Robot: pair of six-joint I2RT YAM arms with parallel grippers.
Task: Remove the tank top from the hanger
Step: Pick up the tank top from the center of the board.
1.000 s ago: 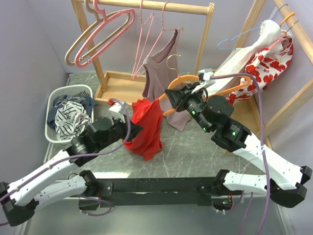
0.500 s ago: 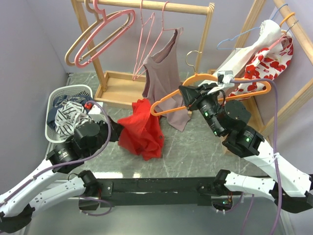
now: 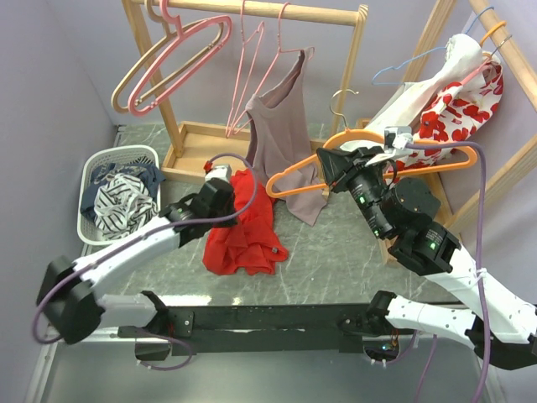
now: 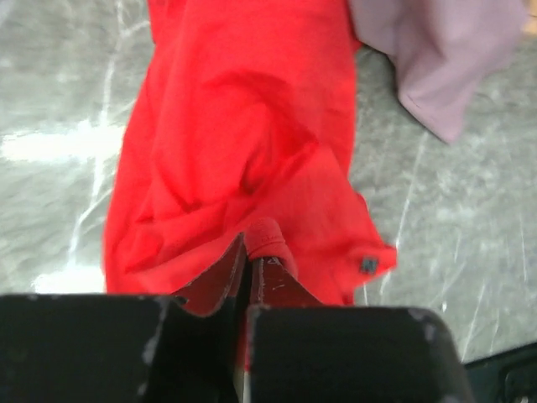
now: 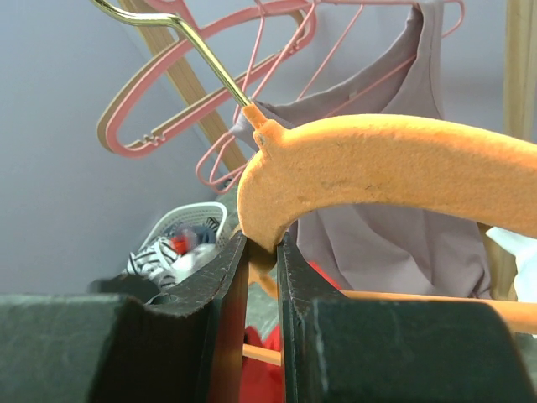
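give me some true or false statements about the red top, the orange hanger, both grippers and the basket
1. The red tank top is off the orange hanger. True.
2. The right gripper holds nothing. False: it is shut on the orange hanger.
3. The left gripper pinches the red tank top. True.
4. The white basket is empty. False: it holds clothes.
5. The mauve top lies flat on the table. False: it hangs from the wooden rack.
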